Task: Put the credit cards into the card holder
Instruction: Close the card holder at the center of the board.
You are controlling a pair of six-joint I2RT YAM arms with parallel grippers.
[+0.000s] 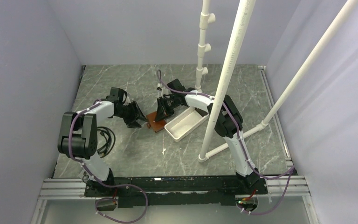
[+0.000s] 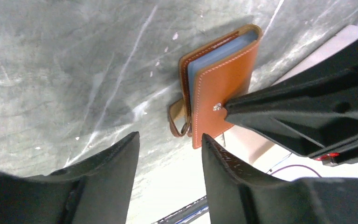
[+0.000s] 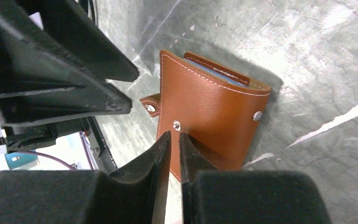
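Card holder (image 3: 214,107): one, lying on the marbled table (image 1: 135,154) between the two grippers and just beside the single white tray (image 1: 184,122), its cover partly lifted. One blue card edge (image 2: 209,58) was seen inside; further cards could not be counted, and none were seen loose. Two snap studs were counted on the cover and one on the strap tab (image 3: 150,103). The right gripper (image 3: 173,140) was closed to a slit on the cover's edge by a stud. The left gripper (image 2: 170,140) was held spread wide and empty nearby. Risks judged: so thin a pinch might be lost and the cover dropped shut; the holder might be dragged across the smooth table; the crowded grippers might be knocked together.
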